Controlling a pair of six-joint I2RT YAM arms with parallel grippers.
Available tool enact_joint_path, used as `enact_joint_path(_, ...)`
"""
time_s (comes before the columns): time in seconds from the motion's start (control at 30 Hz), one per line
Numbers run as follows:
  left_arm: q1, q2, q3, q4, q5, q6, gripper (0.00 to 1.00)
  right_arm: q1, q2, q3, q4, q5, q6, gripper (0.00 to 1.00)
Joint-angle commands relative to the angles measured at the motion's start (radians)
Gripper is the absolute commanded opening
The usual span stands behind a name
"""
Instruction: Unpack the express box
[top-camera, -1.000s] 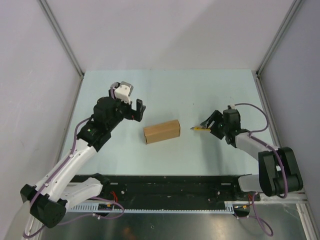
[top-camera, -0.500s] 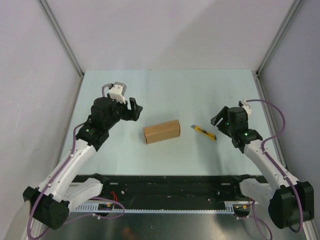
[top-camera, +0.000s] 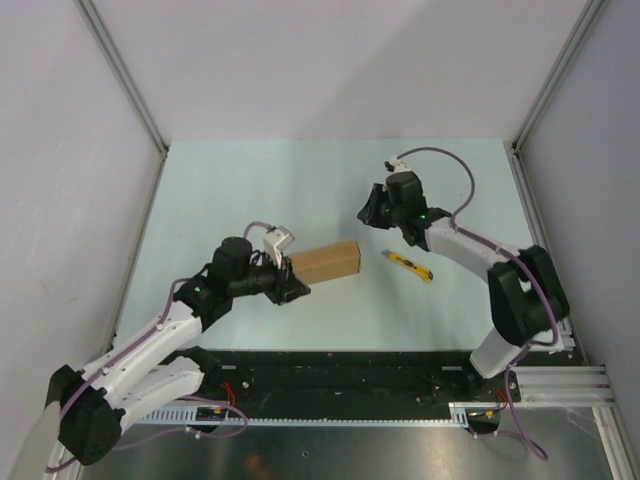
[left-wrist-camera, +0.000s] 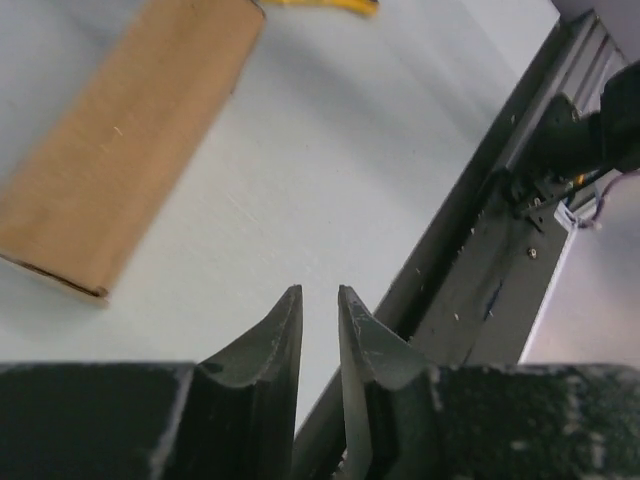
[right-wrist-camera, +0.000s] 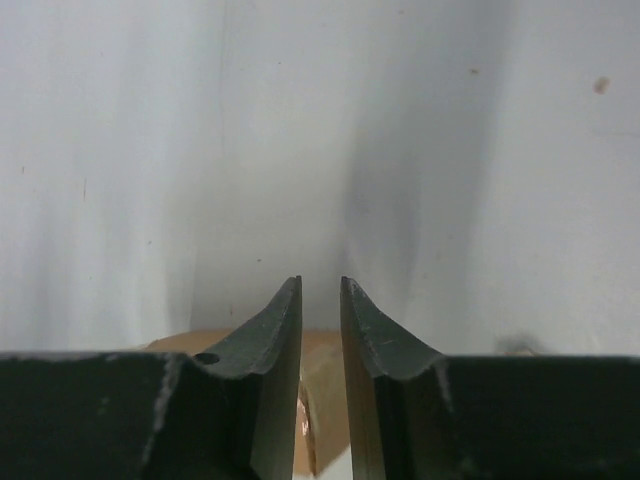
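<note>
- Box (top-camera: 324, 262) lay shut on the desk (top-camera: 250, 180) between the two arms, with no flap raised and nothing taken out.
- Left fingers (left-wrist-camera: 285, 320) were drawn nearly together on nothing, near the box's left end.
- Right fingers (right-wrist-camera: 283, 310) were likewise nearly closed and empty, beyond the box.
- Knife (top-camera: 408, 264) lay ungrasped just right of the box; seemingly all the opening remained.
</note>
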Motion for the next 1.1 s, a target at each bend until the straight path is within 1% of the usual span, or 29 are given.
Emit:
enact_joint_path(0.0,-0.071,0.005,-0.035,0.021,-0.077,-0.086,0.23,0.025,0.12,0.102,0.079,-0.09,-0.088,0.22)
enact_joint_path(0.03,-0.075,0.019,-0.041,0.027,-0.091,-0.097,0.23,0.028,0.145,0.134,0.075,-0.104,-0.097,0.21)
enact_joint_path(0.07,-0.078,0.048,-0.046,0.029,-0.143,-0.113,0.23,0.031,0.165,0.15,0.061,-0.118,-0.107,0.19)
enact_joint_path(0.13,-0.078,0.08,-0.049,0.034,-0.182,-0.177,0.24,0.037,0.216,0.183,0.05,-0.159,-0.12,0.17)
enact_joint_path(0.17,-0.078,0.096,-0.047,0.04,-0.221,-0.2,0.24,0.04,0.226,0.188,0.012,-0.17,-0.122,0.16)
enact_joint_path(0.2,-0.078,0.125,-0.049,0.044,-0.246,-0.256,0.24,0.046,0.237,0.19,0.003,-0.184,-0.128,0.15)
enact_joint_path(0.3,-0.08,0.194,-0.038,0.086,-0.312,-0.324,0.24,0.06,0.225,0.19,-0.066,-0.19,-0.142,0.14)
enact_joint_path(0.33,-0.08,0.217,-0.029,0.107,-0.324,-0.337,0.25,0.071,0.214,0.19,-0.091,-0.181,-0.148,0.13)
enact_joint_path(0.4,-0.078,0.26,0.009,0.127,-0.341,-0.343,0.29,0.081,0.197,0.19,-0.169,-0.153,-0.165,0.12)
enact_joint_path(0.43,-0.078,0.313,0.025,0.138,-0.352,-0.341,0.29,0.089,0.181,0.19,-0.192,-0.148,-0.169,0.11)
enact_joint_path(0.53,-0.065,0.408,0.097,0.14,-0.36,-0.343,0.29,0.101,0.15,0.188,-0.276,-0.15,-0.188,0.09)
enact_joint_path(0.63,-0.02,0.459,0.15,0.141,-0.355,-0.355,0.3,0.126,0.119,0.184,-0.367,-0.125,-0.193,0.08)
enact_joint_path(0.73,0.004,0.524,0.196,0.155,-0.334,-0.35,0.31,0.141,0.058,0.148,-0.384,-0.131,-0.17,0.08)
enact_joint_path(0.87,0.031,0.584,0.247,0.186,-0.299,-0.326,0.33,0.175,-0.016,0.098,-0.35,-0.159,-0.13,0.09)
enact_joint_path(0.97,0.047,0.602,0.244,0.19,-0.3,-0.335,0.33,0.224,-0.022,0.064,-0.303,-0.187,-0.099,0.09)
enact_joint_path(1.07,0.069,0.576,0.204,0.19,-0.312,-0.357,0.33,0.268,-0.004,0.052,-0.272,-0.191,-0.078,0.09)
